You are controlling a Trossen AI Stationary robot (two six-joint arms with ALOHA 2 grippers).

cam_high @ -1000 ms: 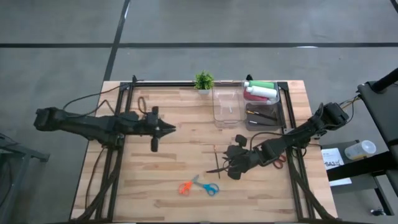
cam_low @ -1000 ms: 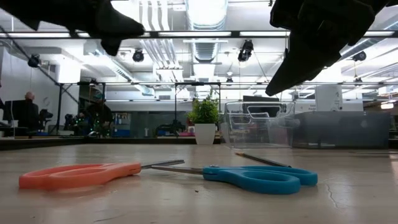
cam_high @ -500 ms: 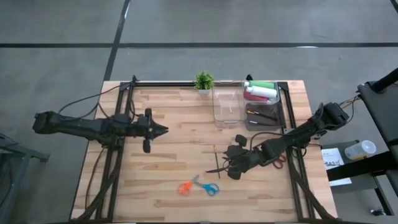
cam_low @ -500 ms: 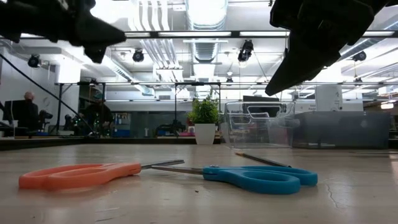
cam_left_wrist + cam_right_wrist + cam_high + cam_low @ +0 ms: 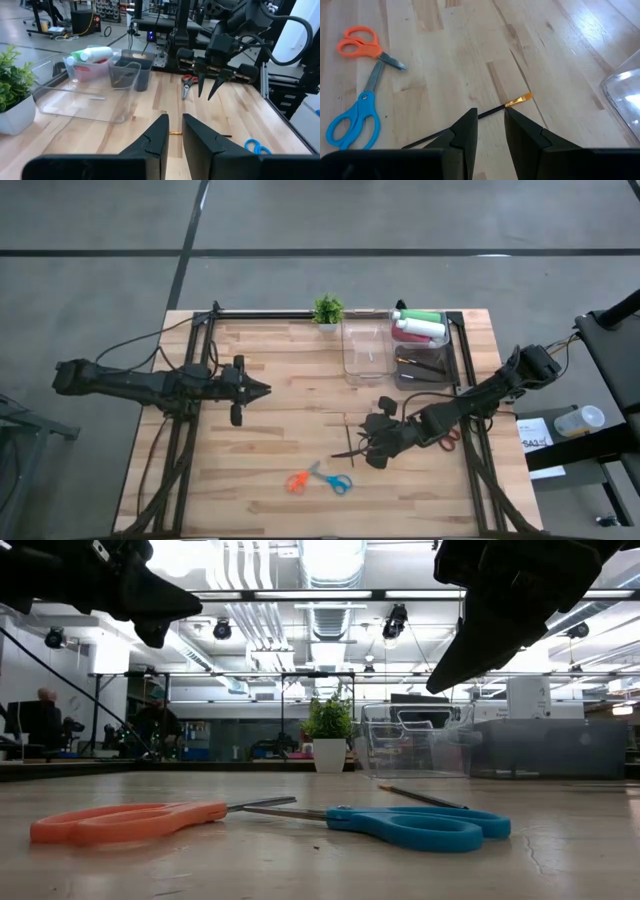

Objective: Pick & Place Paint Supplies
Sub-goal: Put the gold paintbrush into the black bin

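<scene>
Right wrist view shows the right gripper [image 5: 487,125] poised over a thin brush [image 5: 490,111] lying on the table [image 5: 445,60], jaws slightly apart to straddle it; left gripper [image 5: 262,389] waits nearby, jaws narrowly parted, empty.

The left pincer [image 5: 172,131] has its fingers slightly apart above the wooden surface [image 5: 150,107]. Beyond are a clear bin [image 5: 82,95], green and white bottles [image 5: 92,53], and the right pincer [image 5: 209,90].

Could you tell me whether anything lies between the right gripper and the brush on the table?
Nothing visible does. The right gripper hangs with its fingers slightly apart directly over the brush, bare wood around it. The scissors lie off to one side.
</scene>
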